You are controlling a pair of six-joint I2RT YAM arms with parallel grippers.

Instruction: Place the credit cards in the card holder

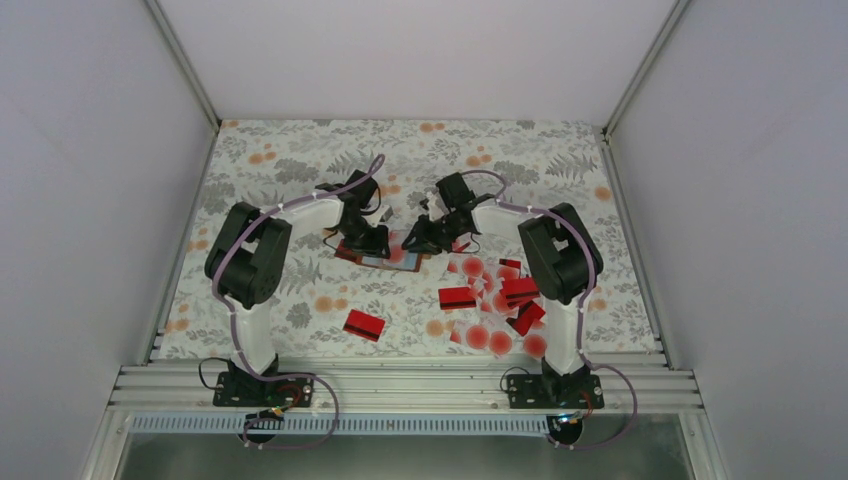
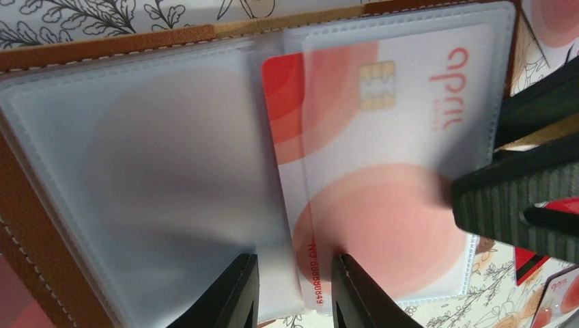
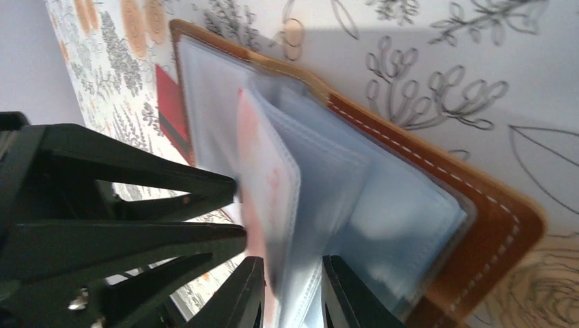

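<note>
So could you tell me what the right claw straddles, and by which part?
The right claw straddles a clear sleeve of the card holder, card inside, by its free edge.

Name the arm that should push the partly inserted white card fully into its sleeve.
Left, probably. The left gripper straddles the white card's exposed edge, where it sticks out of the card holder's sleeve. The right gripper sits at the sleeve's closed outer edge, better for steadying.

From above, the left gripper and right gripper hide most of the brown leather card holder. Your left wrist view blurs its frosted left sleeve.
</note>
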